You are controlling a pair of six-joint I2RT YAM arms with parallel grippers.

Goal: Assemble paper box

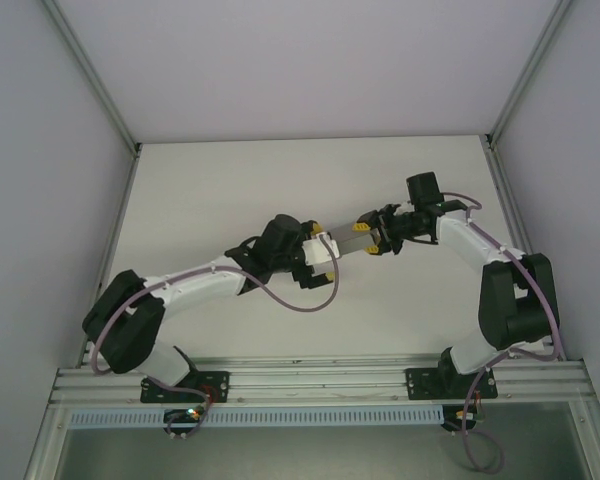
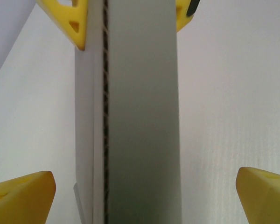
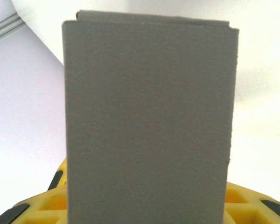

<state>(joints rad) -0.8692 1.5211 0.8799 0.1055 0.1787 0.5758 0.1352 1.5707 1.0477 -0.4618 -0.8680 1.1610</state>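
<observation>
Grey matte paper box point(image 3: 149, 126) held in jaws of right gripper point(image 1: 373, 240).

The light is bright, even and soft, and it comes from above. On the table point(image 1: 230, 190) the shadows under the arms point(image 1: 195, 282) are faint, with no hard edge. In the left wrist view the yellow fingertips point(image 2: 23, 196) are blurred. In the right wrist view the paper box point(image 3: 149, 126) looks grainy, and the white background is overexposed.

Laboratory robot cell: aluminium-profile frame point(image 1: 90, 75), plain white wall panels point(image 1: 310, 60), white table point(image 1: 280, 180), slotted cable duct point(image 1: 320, 415) beside the mounting rail point(image 1: 320, 378).
</observation>
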